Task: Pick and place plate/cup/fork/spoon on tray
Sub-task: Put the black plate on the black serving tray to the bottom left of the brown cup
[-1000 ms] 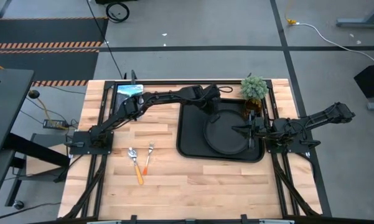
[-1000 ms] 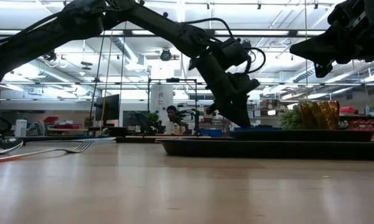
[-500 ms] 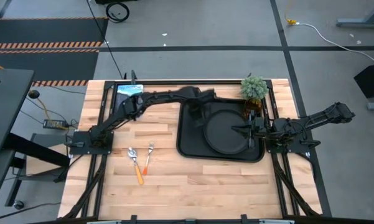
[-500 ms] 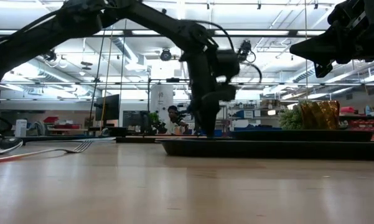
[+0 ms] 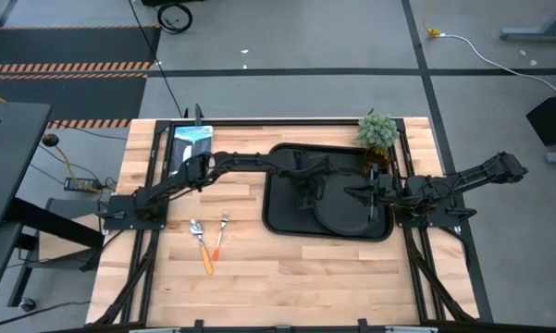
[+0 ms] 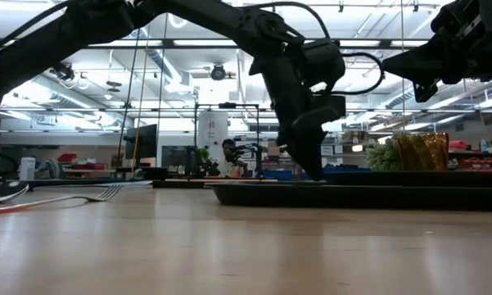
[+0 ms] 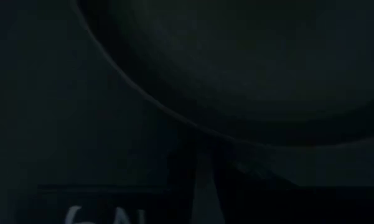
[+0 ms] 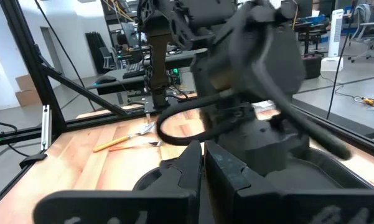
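The round black plate [image 5: 350, 211] lies flat in the black tray [image 5: 279, 217], toward its right near part. My left gripper [image 5: 307, 192] is shut and points down into the tray at the plate's left rim; it also shows in the low view [image 6: 315, 170]. My right gripper [image 5: 359, 194] is shut and empty, held high over the tray's right side. The amber cup [image 5: 375, 159] stands at the tray's far right corner. The fork [image 5: 221, 233] and the spoon [image 5: 202, 245] lie side by side on the table left of the tray. My left gripper comes from above, fingers shut and pointing down, its tips [image 7: 202, 180] right at the plate's left rim [image 7: 174, 121]. I cannot tell whether they touch the rim. The plate lies flat on the tray's floor.
A small potted plant [image 5: 377, 129] stands at the table's far right, just behind the cup. A flat packet [image 5: 191, 135] lies at the far left. Bare wood shows along the table's near edge [image 5: 287, 287]. A person shows in the room beyond [image 6: 227, 156].
My left gripper has swung from the tray's far edge toward the tray's left, then toward the near edge and down, ending at the plate's left rim. The plate now lies a little closer to the tray's right near corner than before.
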`<state>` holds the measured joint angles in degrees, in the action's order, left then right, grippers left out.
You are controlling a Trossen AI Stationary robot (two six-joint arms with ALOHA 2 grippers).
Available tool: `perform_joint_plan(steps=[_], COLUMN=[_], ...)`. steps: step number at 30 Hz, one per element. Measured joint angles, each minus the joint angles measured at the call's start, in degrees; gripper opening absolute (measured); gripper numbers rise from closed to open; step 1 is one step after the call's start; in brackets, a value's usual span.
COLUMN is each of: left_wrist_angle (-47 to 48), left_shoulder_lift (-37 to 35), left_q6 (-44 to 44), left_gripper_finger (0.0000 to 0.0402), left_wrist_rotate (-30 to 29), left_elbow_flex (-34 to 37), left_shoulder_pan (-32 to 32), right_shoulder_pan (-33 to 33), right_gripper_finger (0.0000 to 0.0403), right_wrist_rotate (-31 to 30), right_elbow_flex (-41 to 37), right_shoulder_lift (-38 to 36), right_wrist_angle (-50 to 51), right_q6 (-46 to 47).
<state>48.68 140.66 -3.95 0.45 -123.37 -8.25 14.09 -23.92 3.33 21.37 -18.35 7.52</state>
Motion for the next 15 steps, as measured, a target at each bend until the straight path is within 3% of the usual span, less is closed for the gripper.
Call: perform_joint_plan(steps=[6, 12, 15], left_wrist_angle=[0.33, -3.27, -0.30], left_shoulder_lift=[0.00, 0.00, -0.24], left_q6=[0.26, -0.20, -1.51], left_gripper_finger=[0.0059, 0.0059, 0.0059], left_wrist_rotate=[-5.33, -1.67, -1.30], left_elbow_flex=[0.00, 0.00, 0.00], left_shoulder_pan=[-0.71, -0.12, 0.27], right_shoulder_pan=[-0.01, 0.00, 0.00], right_gripper_finger=[0.0027, 0.0027, 0.0027], right_wrist_rotate=[0.00, 0.00, 0.00], right_elbow_flex=[0.00, -0.01, -0.01], right_shoulder_lift=[0.00, 0.00, 0.00], right_wrist_angle=[0.00, 0.00, 0.00], right_q6=[0.00, 0.01, 0.01])
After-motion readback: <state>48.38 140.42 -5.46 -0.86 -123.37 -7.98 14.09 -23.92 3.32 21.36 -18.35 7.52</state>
